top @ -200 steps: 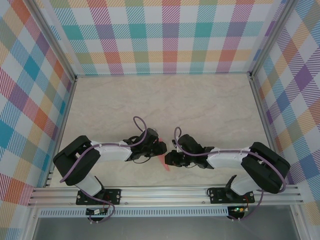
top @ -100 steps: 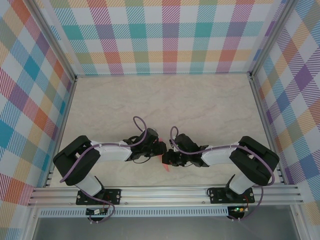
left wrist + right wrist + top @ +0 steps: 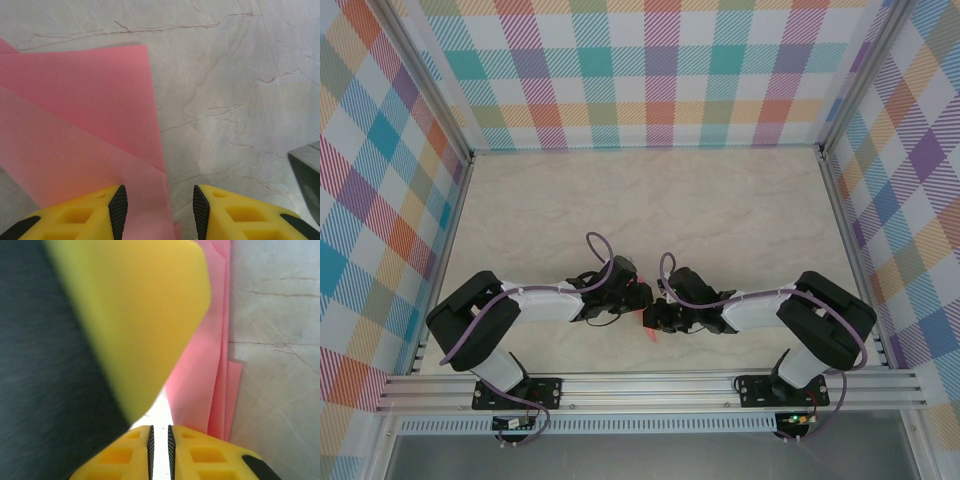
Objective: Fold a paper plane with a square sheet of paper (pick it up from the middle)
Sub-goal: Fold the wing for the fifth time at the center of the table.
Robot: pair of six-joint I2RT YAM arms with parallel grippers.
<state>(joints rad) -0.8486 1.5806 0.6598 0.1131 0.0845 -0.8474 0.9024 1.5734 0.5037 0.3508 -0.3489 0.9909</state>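
The square sheet of paper [image 3: 85,115] is salmon pink and lies folded in layers on the marble table. From above only bits of pink show around and between the two grippers, which meet over it. My left gripper [image 3: 160,200] stands open just above the table, its left finger over the paper and the sheet's right edge running between its fingers. My right gripper [image 3: 160,432] is shut to a thin slit with nothing in it. The layered paper [image 3: 200,385] lies just to its right. A left finger [image 3: 135,315] looms close in front of it.
Both arms are stretched low toward the centre near the table's front. An aluminium rail [image 3: 650,385] runs along the front edge. Checkered walls enclose the sides and back. The far half of the table [image 3: 650,200] is bare marble.
The right arm has drawn in to the left, bringing its gripper a little closer to the paper and the left gripper. The left arm has stayed put.
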